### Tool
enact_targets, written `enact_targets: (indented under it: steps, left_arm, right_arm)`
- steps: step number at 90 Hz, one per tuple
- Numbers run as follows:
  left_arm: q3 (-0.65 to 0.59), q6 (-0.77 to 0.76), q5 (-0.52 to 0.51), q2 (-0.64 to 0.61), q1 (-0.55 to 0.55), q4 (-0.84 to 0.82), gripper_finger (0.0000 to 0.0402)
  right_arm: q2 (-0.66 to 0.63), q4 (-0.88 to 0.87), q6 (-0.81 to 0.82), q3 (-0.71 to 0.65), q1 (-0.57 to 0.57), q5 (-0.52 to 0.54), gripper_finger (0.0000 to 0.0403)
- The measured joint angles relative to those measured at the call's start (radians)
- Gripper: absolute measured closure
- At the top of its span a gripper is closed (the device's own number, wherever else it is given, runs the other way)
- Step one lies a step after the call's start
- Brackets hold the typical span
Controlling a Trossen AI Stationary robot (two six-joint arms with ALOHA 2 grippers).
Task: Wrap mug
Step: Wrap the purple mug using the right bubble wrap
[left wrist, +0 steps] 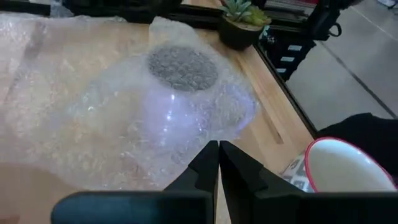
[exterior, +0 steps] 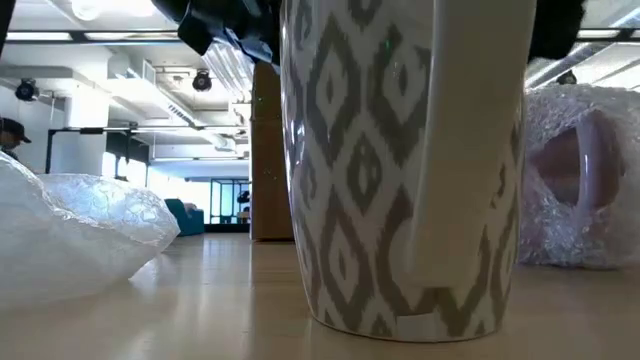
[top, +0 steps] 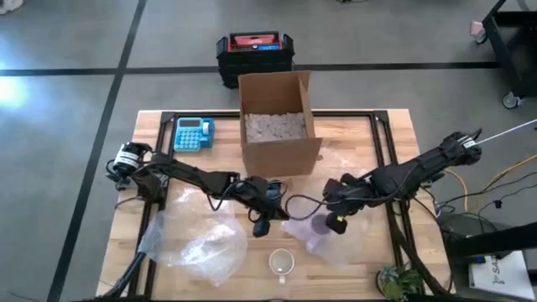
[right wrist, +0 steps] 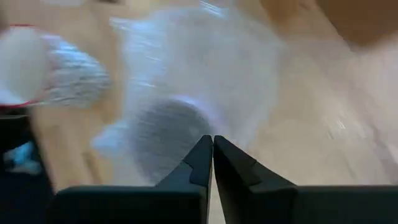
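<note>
Left pincer (left wrist: 217,149) clenched, right pincer (right wrist: 211,144) clenched, patterned mug (exterior: 405,160) beside bubble wrap (left wrist: 124,112), no readable writing.

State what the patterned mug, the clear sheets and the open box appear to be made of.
Patterned mug: looks like glazed ceramic, glossy white with a grey diamond print and soft reflections. Clear sheets: probably plastic bubble wrap, translucent, crinkled and dimpled. Open box: matte brown corrugated cardboard by its look, flaps raised, with pale loose filling inside.
</note>
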Motion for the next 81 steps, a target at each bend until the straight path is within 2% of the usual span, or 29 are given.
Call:
enact_targets:
  steps: [24,49,60,81]
  left_arm:
    - [0.003,-0.007,0.0,0.0,0.0,0.053,0.0402]
    - [0.016,-0.008,-0.004,0.0,0.0,0.044,0.0402]
    - [0.014,-0.008,-0.005,0.028,-0.002,0.046,0.0402]
    - [0.056,-0.023,0.014,0.178,-0.01,0.066,0.0402]
  right_arm:
    - [0.206,-0.003,-0.03,-0.046,0.017,0.0,0.0403]
    - [0.412,-0.004,-0.132,0.057,0.013,-0.028,0.0403]
    - [0.436,-0.021,-0.137,0.073,0.011,-0.03,0.0403]
    - [0.402,-0.06,-0.109,0.067,0.006,-0.003,0.0403]
